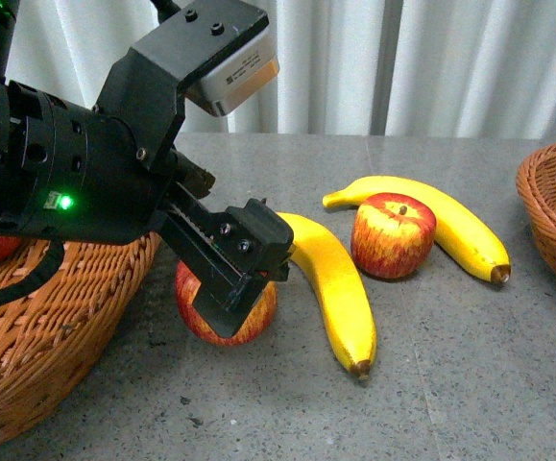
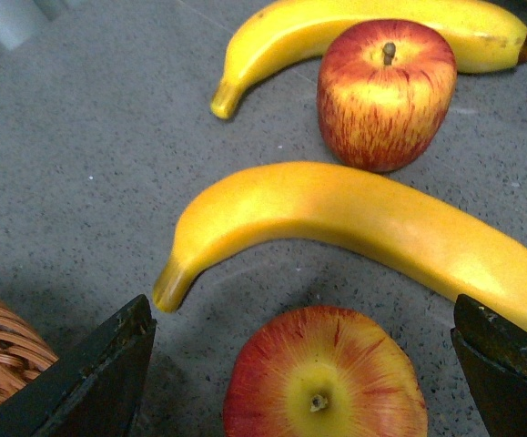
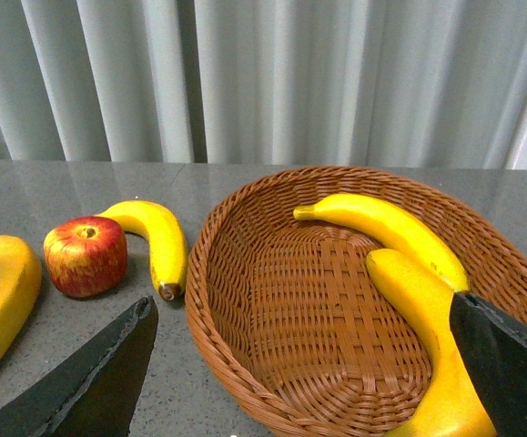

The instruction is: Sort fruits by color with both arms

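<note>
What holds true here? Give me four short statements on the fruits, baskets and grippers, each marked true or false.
1. The left gripper is open, its fingers either side of a glossy red apple on the grey table. True.
2. The woven wicker basket on the right holds red apples. False: it holds two long yellow bananas.
3. Two curved yellow bananas lie on the table. True.
4. The right gripper is shut on a banana. False: it is open, holding nothing.
</note>
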{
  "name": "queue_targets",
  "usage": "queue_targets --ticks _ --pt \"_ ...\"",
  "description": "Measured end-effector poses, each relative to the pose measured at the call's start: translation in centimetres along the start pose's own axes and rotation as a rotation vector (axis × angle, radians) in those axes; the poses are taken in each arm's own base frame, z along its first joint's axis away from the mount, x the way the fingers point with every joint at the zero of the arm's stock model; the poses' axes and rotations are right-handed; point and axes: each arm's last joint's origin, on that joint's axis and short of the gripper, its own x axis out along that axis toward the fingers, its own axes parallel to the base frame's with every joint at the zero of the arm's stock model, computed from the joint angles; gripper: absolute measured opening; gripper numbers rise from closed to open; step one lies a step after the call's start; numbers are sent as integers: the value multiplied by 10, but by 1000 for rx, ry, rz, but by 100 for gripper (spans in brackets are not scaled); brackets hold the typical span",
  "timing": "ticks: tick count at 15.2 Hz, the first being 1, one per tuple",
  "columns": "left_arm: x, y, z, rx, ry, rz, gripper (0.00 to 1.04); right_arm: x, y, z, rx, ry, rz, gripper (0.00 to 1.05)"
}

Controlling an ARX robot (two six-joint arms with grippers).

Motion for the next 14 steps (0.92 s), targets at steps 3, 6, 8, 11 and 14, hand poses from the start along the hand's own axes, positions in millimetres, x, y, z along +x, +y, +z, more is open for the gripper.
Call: queue_targets --ticks 3,6,8,11,14 --pt "9 2 -5 9 24 -22 98 0 0 0 0 0 0 98" --pt "18 7 -14 -7 47 -43 98 0 0 0 0 0 0 98" --pt "20 8 -15 -12 49 -55 98 0 0 0 0 0 0 98" --pt "22 5 -15 -12 55 -77 98 0 0 0 0 -1 0 98" --pt "26 5 -16 -13 60 -83 98 0 0 0 0 -1 0 98"
